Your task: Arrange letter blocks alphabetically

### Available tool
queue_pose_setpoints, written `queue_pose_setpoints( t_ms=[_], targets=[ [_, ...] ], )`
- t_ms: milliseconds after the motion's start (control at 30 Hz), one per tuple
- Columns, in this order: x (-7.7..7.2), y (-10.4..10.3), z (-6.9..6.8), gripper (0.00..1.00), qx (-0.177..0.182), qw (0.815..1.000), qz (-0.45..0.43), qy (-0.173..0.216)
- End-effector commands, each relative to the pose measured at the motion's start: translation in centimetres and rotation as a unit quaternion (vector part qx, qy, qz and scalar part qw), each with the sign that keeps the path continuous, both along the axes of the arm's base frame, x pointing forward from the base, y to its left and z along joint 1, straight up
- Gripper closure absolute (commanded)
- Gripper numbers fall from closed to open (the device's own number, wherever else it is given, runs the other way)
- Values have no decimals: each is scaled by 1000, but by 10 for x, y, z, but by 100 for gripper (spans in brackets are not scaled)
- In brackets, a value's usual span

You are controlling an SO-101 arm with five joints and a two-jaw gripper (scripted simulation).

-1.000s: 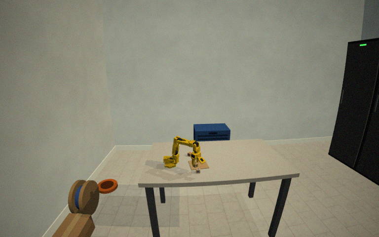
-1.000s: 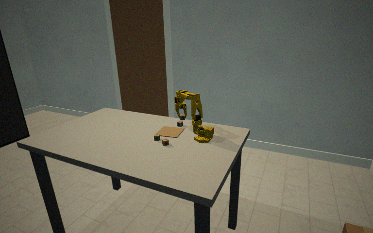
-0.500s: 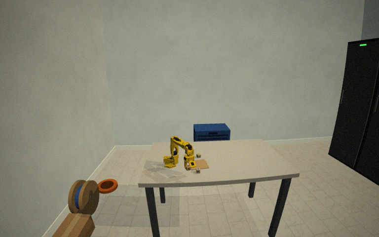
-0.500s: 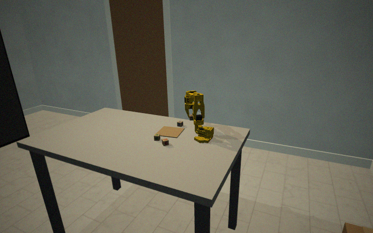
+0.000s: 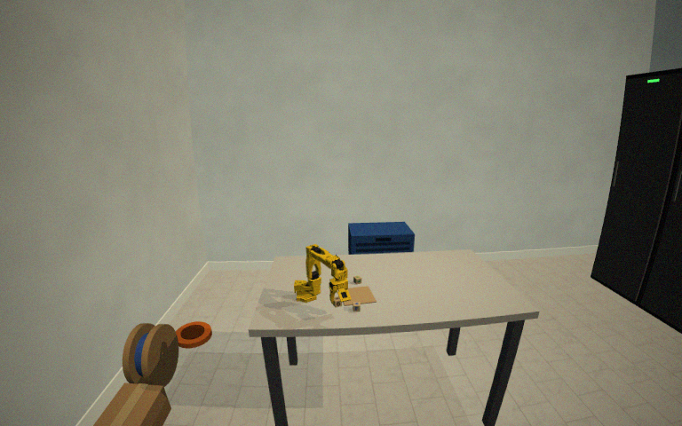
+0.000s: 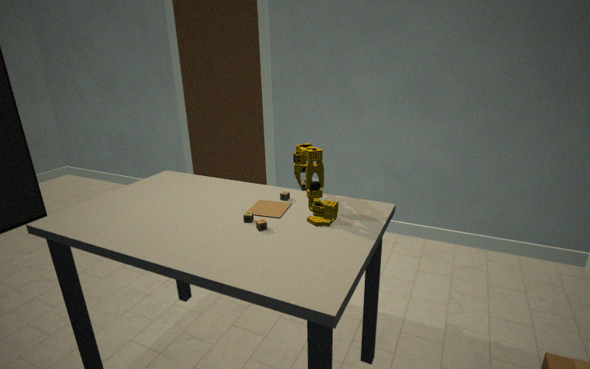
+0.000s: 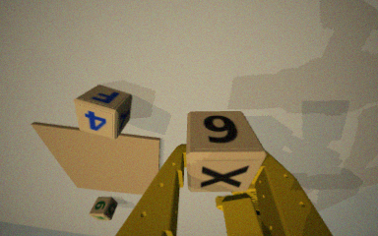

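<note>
My gripper (image 7: 221,177) is shut on a wooden block (image 7: 223,147). This block shows a black X on the face towards the wrist camera and a black 6 or 9 on the face beside it. I hold it over bare table, just off the near edge of the tan mat (image 7: 100,157). In the top view the gripper (image 5: 337,299) is low beside the mat (image 5: 360,295). A block with a blue F and 4 (image 7: 102,110) stands at the mat's far edge, and also shows in the exterior view (image 6: 284,195). A block with a green 6 or 9 (image 7: 103,207) lies off the mat.
A block with a red mark (image 6: 261,224) lies next to the green one (image 6: 248,217), both off the mat (image 6: 270,208). The arm's base (image 6: 323,212) stands near the table's edge. The arm's shadows fall on the table beside the base.
</note>
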State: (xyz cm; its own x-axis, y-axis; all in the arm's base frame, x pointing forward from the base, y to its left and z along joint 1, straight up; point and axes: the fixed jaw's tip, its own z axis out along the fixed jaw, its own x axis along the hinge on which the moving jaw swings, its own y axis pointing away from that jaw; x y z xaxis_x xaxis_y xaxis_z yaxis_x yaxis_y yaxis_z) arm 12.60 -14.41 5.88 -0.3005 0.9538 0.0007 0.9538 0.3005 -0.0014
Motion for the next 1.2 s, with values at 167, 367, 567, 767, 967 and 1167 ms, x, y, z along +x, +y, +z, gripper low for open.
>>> queue_pose_setpoints(
  t_ms=[167, 367, 567, 767, 967, 1167],
  targets=[
    [7, -11, 19, 100, -49, 998, -7, -41],
    [6, -13, 17, 100, -48, 998, -13, -39],
    [6, -13, 17, 100, -48, 998, -13, -39],
    [6, -13, 17, 100, -48, 998, -13, -39],
    [6, -13, 15, 100, -48, 998, -13, -39],
    [6, -13, 11, 100, -48, 998, -13, -39]
  ],
)
